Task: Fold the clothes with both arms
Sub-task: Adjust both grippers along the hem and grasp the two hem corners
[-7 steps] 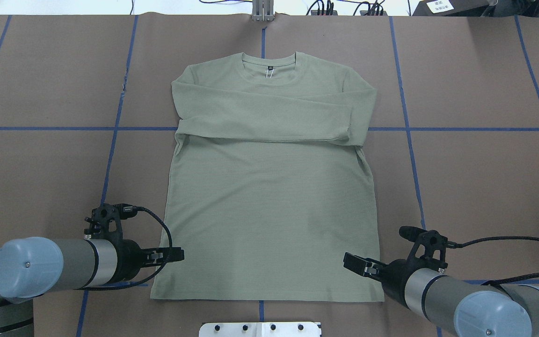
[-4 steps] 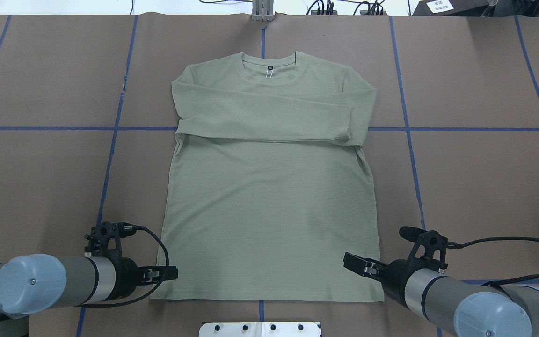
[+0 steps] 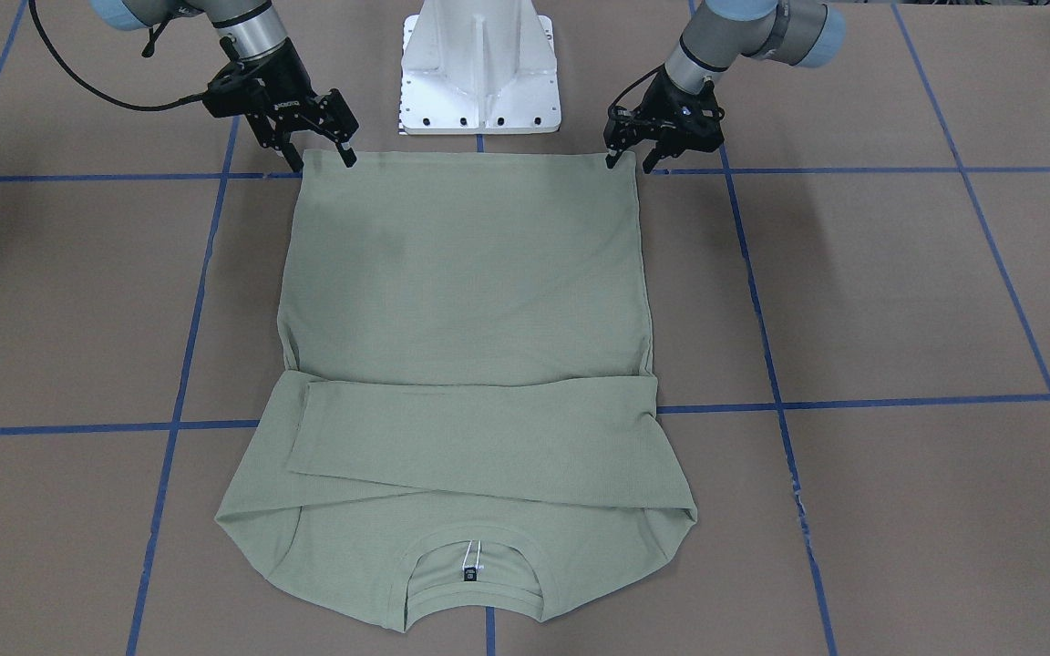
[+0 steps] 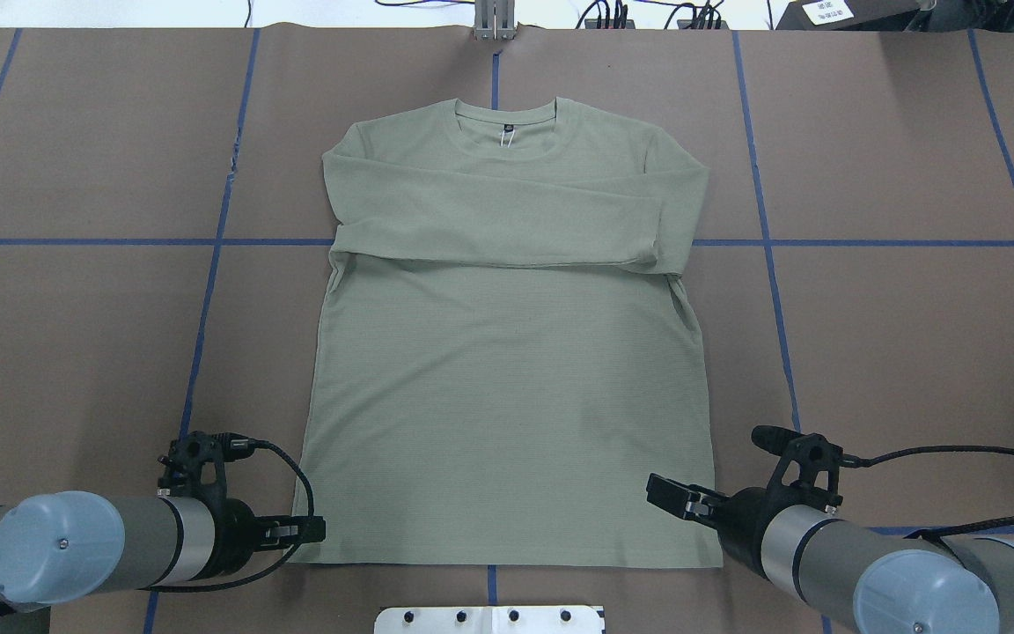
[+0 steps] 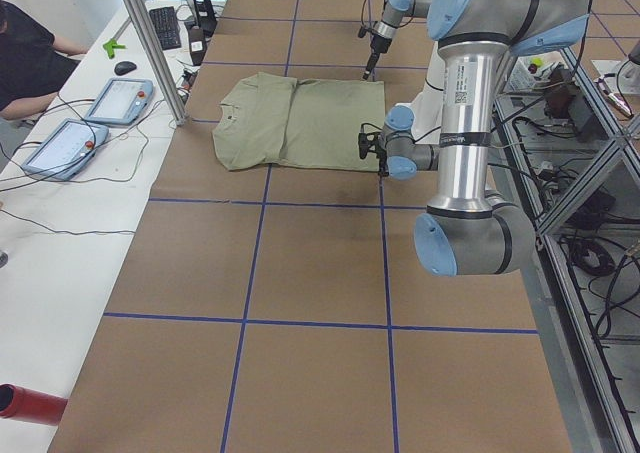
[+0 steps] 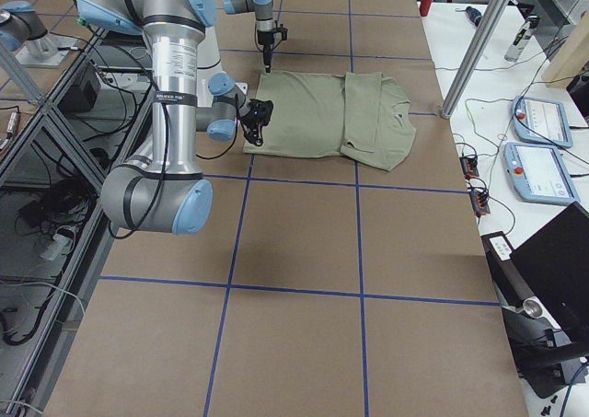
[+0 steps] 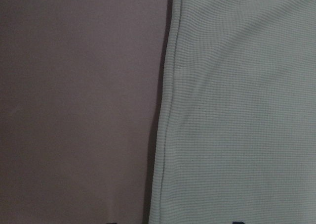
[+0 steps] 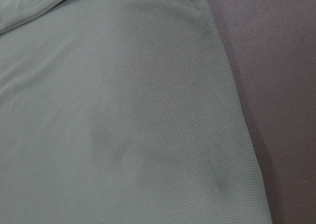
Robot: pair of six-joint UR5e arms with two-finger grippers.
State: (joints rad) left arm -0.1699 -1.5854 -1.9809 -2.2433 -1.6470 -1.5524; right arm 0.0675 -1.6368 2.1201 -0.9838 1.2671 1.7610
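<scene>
Tabletop point(image 4: 912, 335): left pincer point(image 3: 631, 164), right pincer point(image 3: 324, 162) low.

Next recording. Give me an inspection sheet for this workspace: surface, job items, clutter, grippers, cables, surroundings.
surface: brown paper-covered table with a grid of blue tape lines.
job's things: pale sage-green long-sleeved knit shirt lies flat, sleeves folded across the chest, collar away from the robot.
clutter: nothing seen.
grippers: left gripper and right gripper are both open, fingers at the two hem corners nearest the robot.
cables: a black cable runs from each wrist; more cables lie at the far table edge.
surroundings: white metal pedestal base; side bench with control tablets and a seated person.
</scene>
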